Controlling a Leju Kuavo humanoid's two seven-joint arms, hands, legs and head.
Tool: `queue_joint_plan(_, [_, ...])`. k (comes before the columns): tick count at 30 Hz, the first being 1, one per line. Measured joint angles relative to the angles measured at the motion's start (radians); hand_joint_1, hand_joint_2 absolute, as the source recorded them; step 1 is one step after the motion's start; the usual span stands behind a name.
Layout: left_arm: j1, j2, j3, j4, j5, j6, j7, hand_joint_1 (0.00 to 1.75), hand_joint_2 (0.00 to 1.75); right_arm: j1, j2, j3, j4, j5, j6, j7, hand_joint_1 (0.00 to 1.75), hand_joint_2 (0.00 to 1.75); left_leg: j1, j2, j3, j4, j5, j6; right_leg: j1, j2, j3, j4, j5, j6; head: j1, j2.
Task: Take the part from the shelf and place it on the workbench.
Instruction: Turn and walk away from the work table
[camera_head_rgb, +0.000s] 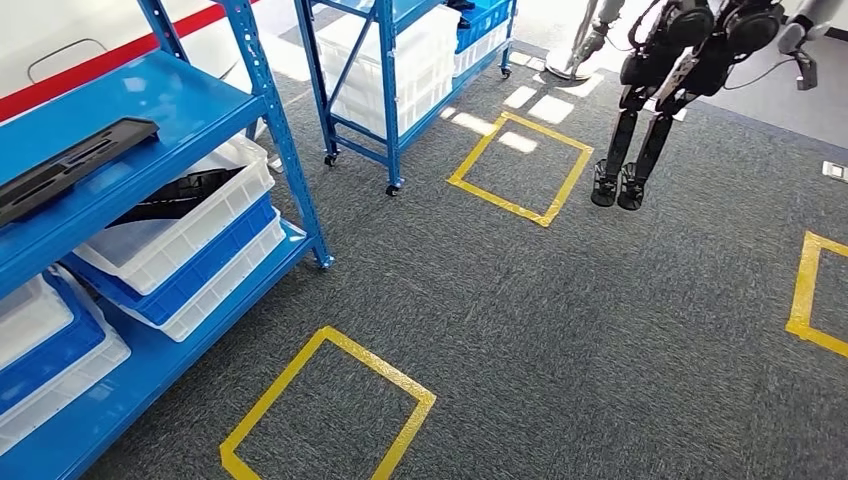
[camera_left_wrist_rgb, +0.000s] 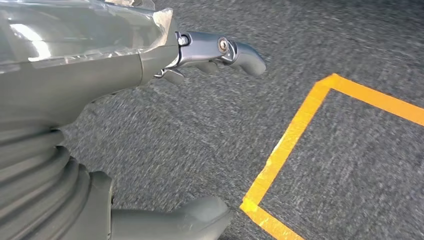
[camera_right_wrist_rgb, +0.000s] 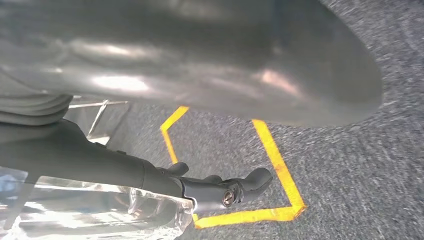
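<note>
The left hand (camera_left_wrist_rgb: 150, 75) hangs over the grey carpet (camera_left_wrist_rgb: 200, 150) with its fingers (camera_left_wrist_rgb: 235, 52) stretched out and its thumb (camera_left_wrist_rgb: 185, 220) set well apart from them; nothing lies between them, so the hand is released and touches nothing. A square of yellow tape (camera_left_wrist_rgb: 295, 140) on the carpet lies just past it. The right hand (camera_right_wrist_rgb: 165, 185) also hangs above the carpet, its dark fingers (camera_right_wrist_rgb: 250, 182) reaching out straight with nothing in their grasp, likewise released, and a corner of yellow tape (camera_right_wrist_rgb: 275, 210) sits on the floor beyond them. A blurred silver-grey shape takes up much of that picture. In the head view the part (camera_head_rgb: 70, 165), a long flat black piece, lies on the upper board of the blue shelf (camera_head_rgb: 190, 105), untouched and well apart from both hands. Below it white and blue bins (camera_head_rgb: 190, 250) are stacked, the top one holding another dark piece. A second blue shelf (camera_head_rgb: 390, 90) with white bins stands farther back. Taped squares (camera_head_rgb: 330, 410) mark the carpet, and another robot (camera_head_rgb: 660, 90) hangs at the far side, its feet near one square.
</note>
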Motion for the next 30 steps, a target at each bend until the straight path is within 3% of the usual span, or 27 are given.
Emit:
queue_joint_plan(1, [0.000,0.000,0.000,0.000,-0.002,-0.001,0.000,0.00,1.75,0.002,-0.001,0.000,0.000,0.000,0.000,0.001,0.00,0.00,0.000,-0.013,0.000,0.001,0.000,-0.001,-0.002,0.003,-0.011,0.019,0.001,0.006,0.000,0.000])
queue_joint_plan(2, [0.001,-0.001,0.000,0.000,-0.003,-0.003,0.000,0.00,1.75,0.003,-0.002,0.000,0.000,0.000,0.000,0.001,0.00,0.00,0.001,-0.026,0.001,0.001,0.000,-0.002,-0.005,0.005,-0.002,-0.005,0.018,0.016,0.000,0.000])
queue_joint_plan(4, [0.001,-0.002,0.000,0.000,-0.004,-0.006,-0.001,0.00,1.75,0.003,-0.002,0.000,0.000,-0.001,0.000,0.001,0.00,0.00,0.004,-0.051,0.002,0.005,0.000,-0.009,-0.015,0.025,0.057,-0.138,0.078,0.036,0.001,0.000])
queue_joint_plan(5, [0.001,-0.003,0.000,0.000,-0.004,-0.007,-0.002,0.00,1.75,0.003,-0.002,0.000,0.000,-0.001,0.000,0.001,0.00,0.00,0.003,-0.062,0.000,0.009,-0.002,-0.016,-0.018,0.039,0.083,-0.200,0.103,0.039,0.002,0.000])
queue_joint_plan(7, [0.001,-0.002,0.000,0.000,-0.005,-0.007,-0.002,0.00,1.75,0.002,-0.001,0.000,0.000,-0.001,0.000,0.001,0.00,0.00,0.000,-0.079,-0.005,0.014,-0.005,-0.029,-0.017,0.053,0.105,-0.258,0.123,0.032,0.002,0.000])
queue_joint_plan(9, [0.003,-0.001,0.000,0.000,-0.005,-0.006,-0.002,0.00,1.75,0.000,0.000,0.000,0.000,-0.001,0.003,0.001,0.00,0.00,0.002,-0.090,-0.010,0.013,-0.003,-0.039,-0.015,0.037,0.108,-0.259,0.127,0.014,0.000,0.000])
queue_joint_plan(10, [0.005,0.000,0.000,0.000,-0.006,-0.006,-0.002,0.00,1.75,-0.001,0.000,0.000,0.000,-0.001,0.004,0.001,0.00,0.00,0.005,-0.081,-0.014,0.018,-0.007,-0.043,-0.015,0.030,0.110,-0.260,0.129,0.007,-0.001,0.000])
queue_joint_plan(12, [0.006,0.000,-0.001,0.000,-0.007,-0.006,-0.002,0.00,1.75,-0.001,0.001,0.000,0.000,0.000,0.005,0.000,0.00,0.00,0.007,-0.035,-0.043,0.079,-0.046,-0.050,-0.017,0.013,0.109,-0.262,0.133,-0.007,-0.007,0.000])
queue_joint_plan(14, [0.004,-0.001,-0.001,0.001,-0.007,-0.006,-0.001,0.00,1.75,0.002,0.002,0.000,0.000,0.000,0.006,-0.001,0.00,0.00,0.006,0.010,-0.103,0.209,-0.115,-0.055,-0.010,-0.008,0.108,-0.262,0.132,-0.015,-0.012,0.000])
queue_joint_plan(16, [0.004,-0.001,-0.001,0.001,-0.007,-0.007,-0.001,0.00,1.75,0.005,0.002,0.000,0.000,0.000,0.006,-0.002,0.00,0.00,0.006,0.021,-0.148,0.301,-0.145,-0.056,-0.004,-0.032,0.107,-0.262,0.129,-0.019,-0.012,0.000])
queue_joint_plan(17, [0.004,-0.001,-0.001,0.001,-0.007,-0.007,-0.001,0.00,1.75,0.005,0.002,0.000,0.000,0.000,0.006,-0.004,0.00,0.00,0.006,0.023,-0.144,0.295,-0.132,-0.053,-0.002,-0.043,0.108,-0.262,0.128,-0.020,-0.012,0.000])
queue_joint_plan(18, [0.005,-0.001,-0.001,0.001,-0.007,-0.007,0.000,0.00,1.75,0.005,0.002,0.000,0.000,0.000,0.006,-0.005,0.00,0.00,0.005,0.028,-0.120,0.251,-0.104,-0.049,0.000,-0.054,0.109,-0.262,0.127,-0.021,-0.012,0.000])
queue_joint_plan(20, [0.004,0.000,-0.001,0.001,-0.007,-0.007,0.000,0.00,1.75,0.003,0.005,0.000,0.000,0.000,0.006,-0.007,0.00,0.00,-0.004,0.070,-0.044,0.113,-0.047,-0.033,0.005,-0.071,0.115,-0.261,0.124,-0.021,-0.012,0.000])
queue_joint_plan(22, [0.001,0.001,-0.001,0.001,-0.007,-0.007,0.000,0.00,1.75,0.002,0.006,0.000,0.000,0.000,0.007,-0.007,0.00,0.00,-0.015,0.103,-0.004,0.033,-0.027,-0.020,0.010,-0.088,0.118,-0.261,0.120,-0.017,-0.011,0.000])
queue_joint_plan(24, [0.000,0.002,-0.001,0.001,-0.006,-0.007,0.000,0.00,1.75,0.000,0.007,0.000,0.000,0.001,0.009,-0.007,0.00,0.00,-0.019,0.089,-0.005,0.022,-0.025,-0.016,0.012,-0.107,0.122,-0.265,0.119,-0.010,-0.011,0.000])
queue_joint_plan(25, [0.001,0.001,-0.001,0.001,-0.006,-0.007,0.000,0.00,1.75,-0.001,0.007,0.000,0.000,0.001,0.009,-0.007,0.00,0.00,-0.016,0.078,-0.001,0.015,-0.019,-0.012,0.012,-0.105,0.122,-0.262,0.116,-0.006,-0.012,0.000])
queue_joint_plan(27, [0.000,0.000,-0.001,0.002,-0.006,-0.007,0.000,0.00,1.75,-0.001,0.007,0.000,0.000,0.001,0.010,-0.008,0.00,0.00,-0.008,0.055,0.005,-0.002,-0.005,-0.004,0.012,-0.063,0.106,-0.220,0.092,-0.001,-0.009,0.000])
queue_joint_plan(29, [-0.001,-0.001,-0.001,0.002,-0.006,-0.007,0.000,0.00,1.75,0.002,0.006,0.000,0.000,0.001,0.012,-0.009,0.00,0.00,-0.004,0.030,0.006,-0.007,0.002,0.002,0.006,-0.011,0.051,-0.101,0.038,-0.003,-0.005,0.000])
queue_joint_plan(30, [-0.001,-0.001,-0.001,0.002,-0.006,-0.007,0.000,0.00,1.75,0.005,0.005,0.000,0.000,0.000,0.014,-0.010,0.00,0.00,-0.004,0.016,0.004,-0.007,0.002,0.003,0.003,-0.002,0.020,-0.035,0.013,-0.002,-0.004,0.000])
